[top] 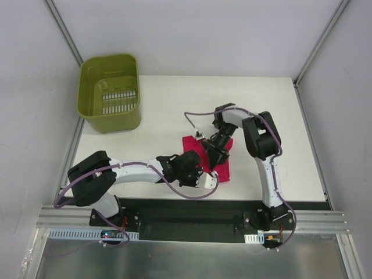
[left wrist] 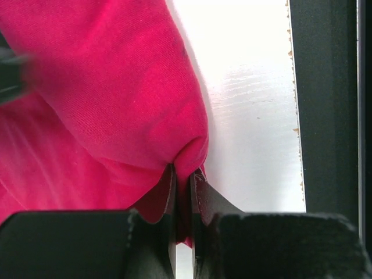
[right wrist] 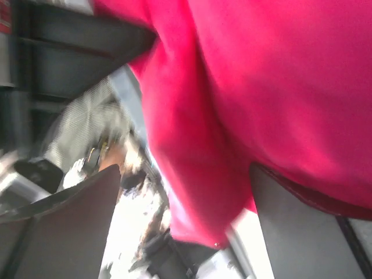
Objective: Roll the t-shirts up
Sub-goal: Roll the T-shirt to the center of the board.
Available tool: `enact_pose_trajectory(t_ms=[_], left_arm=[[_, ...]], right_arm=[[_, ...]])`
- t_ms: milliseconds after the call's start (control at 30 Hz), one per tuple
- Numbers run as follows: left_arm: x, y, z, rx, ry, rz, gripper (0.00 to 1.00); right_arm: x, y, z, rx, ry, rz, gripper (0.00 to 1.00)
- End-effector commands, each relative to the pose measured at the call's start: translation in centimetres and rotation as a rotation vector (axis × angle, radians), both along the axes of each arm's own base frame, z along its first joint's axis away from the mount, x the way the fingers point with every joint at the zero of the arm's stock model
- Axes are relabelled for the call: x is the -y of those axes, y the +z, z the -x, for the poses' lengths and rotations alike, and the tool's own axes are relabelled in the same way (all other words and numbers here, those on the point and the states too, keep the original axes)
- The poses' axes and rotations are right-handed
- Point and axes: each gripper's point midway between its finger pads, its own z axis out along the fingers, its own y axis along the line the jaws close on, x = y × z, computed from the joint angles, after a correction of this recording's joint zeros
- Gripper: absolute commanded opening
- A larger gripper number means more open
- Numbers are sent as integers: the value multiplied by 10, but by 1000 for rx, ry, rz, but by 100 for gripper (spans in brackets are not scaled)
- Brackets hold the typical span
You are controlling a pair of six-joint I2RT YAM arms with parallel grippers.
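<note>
The magenta-red t-shirt (top: 222, 170) lies bunched near the table's front edge, between the two grippers. My left gripper (top: 210, 176) reaches it from the left. In the left wrist view this gripper (left wrist: 183, 174) is shut on a pinched fold of the t-shirt (left wrist: 104, 87), and the cloth bulges out beyond the tips. My right gripper (top: 213, 163) has just let go of the bundle. The right wrist view is blurred. There the gripper (right wrist: 186, 197) is open, its fingers (right wrist: 75, 221) standing wide on either side of a hanging lobe of the t-shirt (right wrist: 279, 87).
A green basket (top: 110, 93) stands at the back left corner of the white table (top: 163, 116). The black mounting rail (top: 192, 212) runs along the near edge, close to the shirt, and also shows in the left wrist view (left wrist: 325, 116).
</note>
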Motion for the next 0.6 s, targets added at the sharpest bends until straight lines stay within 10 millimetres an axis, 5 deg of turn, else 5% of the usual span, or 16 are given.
enact_pose_trajectory(t_ms=[0,167,200,233,267,300,333,400,567], left_arm=[[-26,-14,23,-203,-33,-97,0],[-13,9,23,-389,-20,-28,0],[-12,13,27,-441,-21,-21,0],[-6,24,17,-460,-6,16,0],[-2,27,21,-514,-18,34,0],[-2,30,23,-548,-16,25,0],[5,39,16,-553,-23,49,0],[9,43,17,-622,-32,57,0],[17,59,10,-718,-25,97,0]], right_arm=[[3,47,-97,316,-259,-174,96],[57,123,-125,750,-346,-251,96],[66,131,-145,909,-359,-254,96],[80,111,-135,937,-370,-196,96],[91,145,-131,1171,-362,-194,96],[101,150,-154,1396,-337,-169,96],[105,124,-133,1451,-270,-164,96],[102,149,-117,1717,-184,-225,96],[60,93,-21,1686,204,-437,96]])
